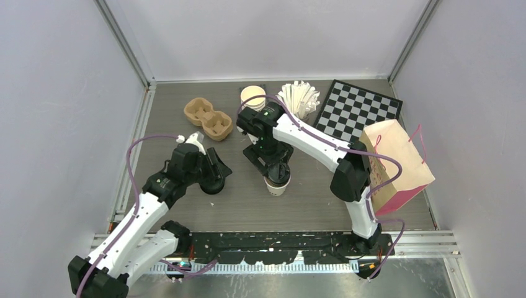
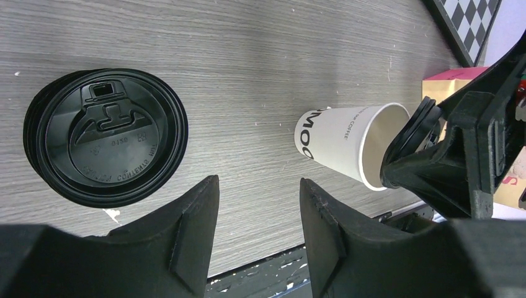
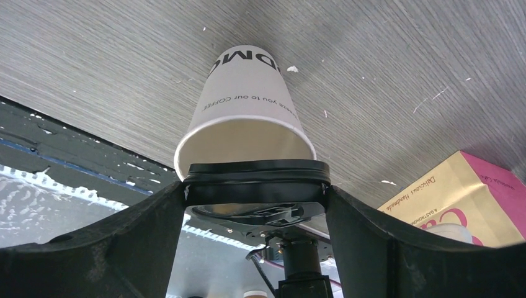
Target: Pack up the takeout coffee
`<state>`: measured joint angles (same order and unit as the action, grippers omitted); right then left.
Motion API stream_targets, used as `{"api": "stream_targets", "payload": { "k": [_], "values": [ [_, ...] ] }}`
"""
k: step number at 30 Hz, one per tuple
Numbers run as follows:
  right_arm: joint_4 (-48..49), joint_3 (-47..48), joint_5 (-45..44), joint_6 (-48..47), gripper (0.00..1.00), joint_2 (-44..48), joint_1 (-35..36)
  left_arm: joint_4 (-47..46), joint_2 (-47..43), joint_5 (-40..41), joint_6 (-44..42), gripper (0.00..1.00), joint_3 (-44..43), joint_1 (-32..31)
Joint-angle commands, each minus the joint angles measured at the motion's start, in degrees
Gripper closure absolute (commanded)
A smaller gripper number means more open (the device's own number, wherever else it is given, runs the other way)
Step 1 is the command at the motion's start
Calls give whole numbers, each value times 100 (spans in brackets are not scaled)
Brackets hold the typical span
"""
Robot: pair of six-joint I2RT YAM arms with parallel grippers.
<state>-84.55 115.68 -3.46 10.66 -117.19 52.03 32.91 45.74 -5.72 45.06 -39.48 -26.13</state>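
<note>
Near the front middle of the bench point(image 1: 310, 202) stood one cream-white paper cup point(image 3: 245, 93), upright, with dark lettering on its side and its mouth not yet capped. The right gripper point(image 1: 277, 167) hung directly over it, its two fingers clamped on opposite edges of a black lid point(image 3: 255, 186). From the left wrist's angle the lid sat tilted at the cup's rim rather than pressed flat; I couldn't tell whether it was actually touching the paper. To the cup's left, a little apart from it, a low stack of black lids point(image 2: 105, 139) lay on the wood-grain surface, sip hole up. The left gripper point(image 2: 257, 186) hovered just beside that stack with its fingers apart and nothing between them. Farther back on the left a brown cardboard cup carrier point(image 1: 208, 118) with two wells lay empty. Behind the right arm stood a stack of lidless cups point(image 1: 253, 96), and next to it a fan of white sticks point(image 1: 299, 99). A checkerboard point(image 1: 360, 108) lay flat in the far right corner. Along the right edge stood a tan paper bag point(image 1: 397, 167) with pink sides and pink cord handles, leaning a little, well apart from the cup.
</note>
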Motion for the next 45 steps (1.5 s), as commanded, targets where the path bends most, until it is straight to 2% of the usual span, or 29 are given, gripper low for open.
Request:
{"api": "stream_targets", "payload": {
  "k": [1, 6, 10, 18, 27, 33, 38, 45],
  "values": [
    [-115, 147, -17, -76, 16, -76, 7, -103, 24, 54, -120, 48, -42, -8],
    [-94, 183, -23, -97, 15, -128, 8, -86, -1, 67, -121, 48, -51, -6],
    [-138, 217, -57, -119, 9, -166, 9, -73, 3, 77, -126, 48, -68, -6],
    [-157, 306, -5, -95, 9, -84, 24, -66, 22, 62, -111, 48, -68, -6],
    [40, -117, -4, -74, 31, 201, 29, -111, 43, -10, -58, 48, -51, -6],
    [225, -429, -134, 16, 36, 415, 31, -119, 56, -21, -40, 48, -59, -9],
    [481, -735, -281, 80, 57, 631, 35, -143, 82, -59, -8, 48, -45, -8],
    [702, -931, -169, 89, 72, 847, 28, -146, 85, -95, 43, 48, -42, -7]
  ]
}}
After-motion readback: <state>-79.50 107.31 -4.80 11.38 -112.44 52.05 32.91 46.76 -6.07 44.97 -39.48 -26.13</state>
